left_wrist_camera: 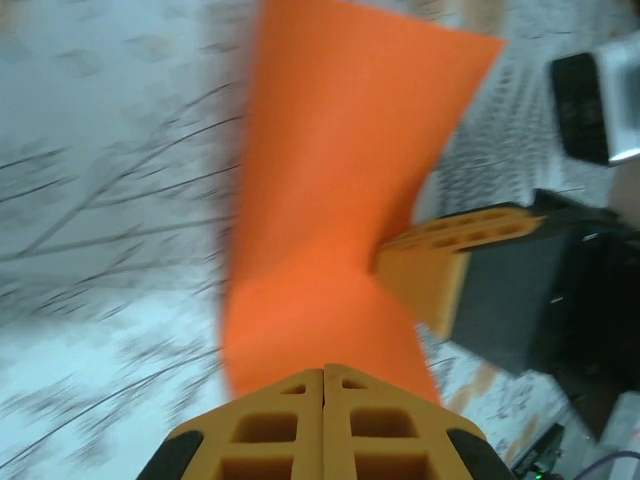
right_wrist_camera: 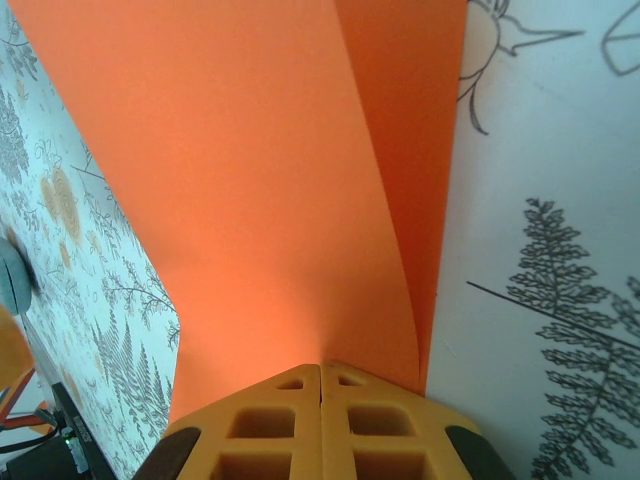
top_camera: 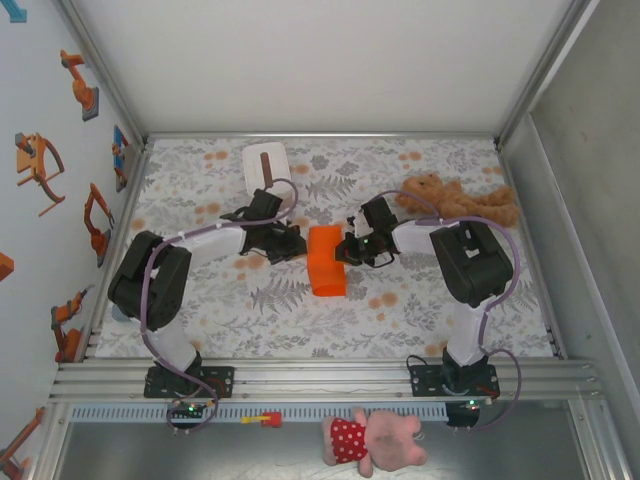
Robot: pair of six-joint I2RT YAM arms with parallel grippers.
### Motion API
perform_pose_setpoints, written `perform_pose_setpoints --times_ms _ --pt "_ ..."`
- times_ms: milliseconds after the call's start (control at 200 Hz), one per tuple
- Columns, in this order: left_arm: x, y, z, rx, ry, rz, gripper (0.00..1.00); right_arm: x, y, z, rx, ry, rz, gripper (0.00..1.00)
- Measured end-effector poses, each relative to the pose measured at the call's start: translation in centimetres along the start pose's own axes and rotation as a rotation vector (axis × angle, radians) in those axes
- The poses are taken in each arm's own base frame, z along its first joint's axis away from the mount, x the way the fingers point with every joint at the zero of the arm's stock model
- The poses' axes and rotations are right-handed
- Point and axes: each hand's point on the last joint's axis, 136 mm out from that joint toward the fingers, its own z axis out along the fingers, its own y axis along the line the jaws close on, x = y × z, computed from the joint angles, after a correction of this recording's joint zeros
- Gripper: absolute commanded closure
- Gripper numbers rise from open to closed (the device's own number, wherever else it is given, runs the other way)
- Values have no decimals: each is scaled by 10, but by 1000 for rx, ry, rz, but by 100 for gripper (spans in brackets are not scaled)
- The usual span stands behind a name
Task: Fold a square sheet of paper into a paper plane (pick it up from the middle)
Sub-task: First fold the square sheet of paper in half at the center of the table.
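The square sheet of paper point(top_camera: 326, 262) is at mid-table, resting between the two arms, on the floral table cover point(top_camera: 300, 320). In the top view it reads as a bent oblong rather than a flat square. Its long axis runs far to near, with the near end angled slightly right.

The left gripper point(top_camera: 297, 243) meets the sheet's left edge. In the left wrist view its fingers point(left_wrist_camera: 290, 420) are pressed together with the paper point(left_wrist_camera: 340, 170) beyond them: not holding the sheet.

The right gripper point(top_camera: 350, 248) meets the sheet's right edge at the far half. In the right wrist view its fingers point(right_wrist_camera: 285, 425) are likewise closed, with the paper point(right_wrist_camera: 250, 180) pinched between them. Two layers show there, one curving over the other.

A white tissue box point(top_camera: 265, 165) lies far left of the sheet, well apart. A tan plush toy point(top_camera: 460, 200) lies far right, beside the right arm.
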Motion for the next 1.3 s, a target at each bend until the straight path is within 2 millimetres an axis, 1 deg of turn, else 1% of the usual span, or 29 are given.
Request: perform_pose_setpoints --times_ms 50,135,200,265,361,491,686,831,861,901,926,1002,1062,1137,1197,1237,1302 --pt "-4 -9 9 11 -2 5 100 0 0 0 -1 -1 -1 100" --pt "-7 -14 27 13 2 -10 100 0 0 0 -1 -1 -1 100" --pt "-5 -7 40 -1 13 -34 100 0 0 0 -1 -1 -1 100" --pt "-1 1 49 -23 27 -56 100 0 0 0 -2 -2 -1 100" --pt "2 12 53 -47 27 -81 100 0 0 0 -2 -2 -2 100" --pt "-2 19 49 -38 3 -91 100 0 0 0 -1 -1 -1 100" --pt "-14 48 27 -52 -54 -137 100 0 0 0 -2 -2 -2 100" --pt "-22 62 8 -101 -119 -147 100 0 0 0 -2 -2 -2 100" --pt "-23 61 4 -103 -133 -145 100 0 0 0 -2 -2 -2 100" --pt "-26 55 -2 -94 -153 -136 100 0 0 0 -2 -2 -2 100" --pt "-28 50 -5 -83 -168 -126 100 0 0 0 -2 -2 -2 100" --pt "-32 24 -9 -28 -205 -82 100 0 0 0 -2 -2 -2 100" --pt "-32 3 -4 11 -211 -46 100 0 0 0 -3 -3 -3 100" --pt "-32 -13 10 40 -197 -25 100 0 0 0 -3 -2 -2 100" --pt "-34 -17 21 52 -187 -26 100 0 0 0 -4 -2 -2 100" --pt "-36 -14 28 52 -182 -36 100 0 0 0 -4 -2 -3 100" --pt "-37 -5 39 37 -168 -59 100 0 0 0 -4 -1 -2 100"
